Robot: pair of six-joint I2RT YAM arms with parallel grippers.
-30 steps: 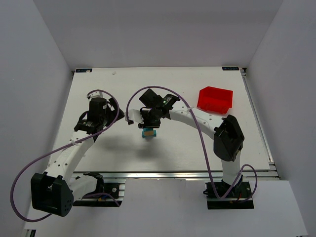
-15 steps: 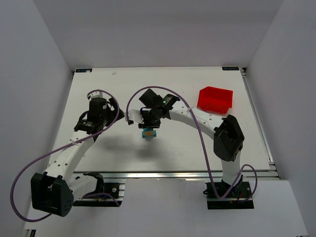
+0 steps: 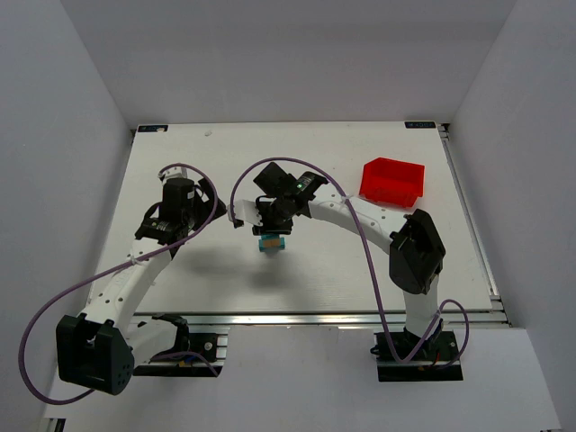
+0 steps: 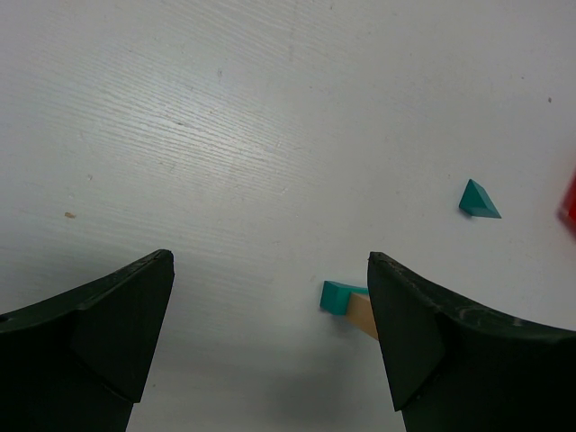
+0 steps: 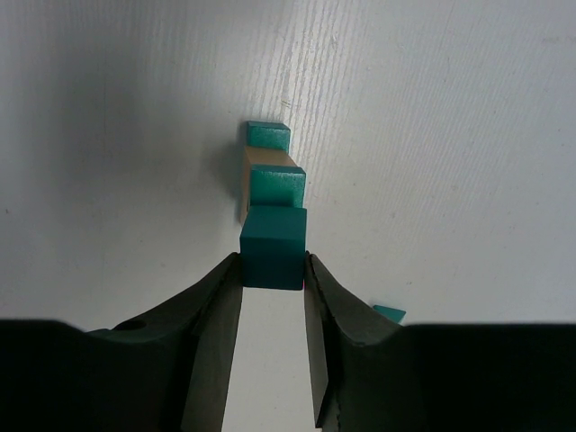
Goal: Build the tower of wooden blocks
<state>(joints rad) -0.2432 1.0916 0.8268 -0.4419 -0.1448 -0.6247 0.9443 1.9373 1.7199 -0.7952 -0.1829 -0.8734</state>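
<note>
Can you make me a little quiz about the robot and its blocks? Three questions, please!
1. True or false: the right jaws are shut on a teal cube.
2. What colour is the bin? A) blue B) red C) yellow
3. Fill in the gap: the left jaws are ____ and hold nothing.
Key: 1 true; 2 B; 3 open.

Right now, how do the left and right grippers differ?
The left gripper is open with nothing between its fingers; the right gripper is shut on a teal cube. The left gripper hangs over bare table, off to the side of the wood block tower; the right gripper is at the tower, its cube lined up with the stacked blocks. Shared: both have dark fingers and point down at the table.
</note>
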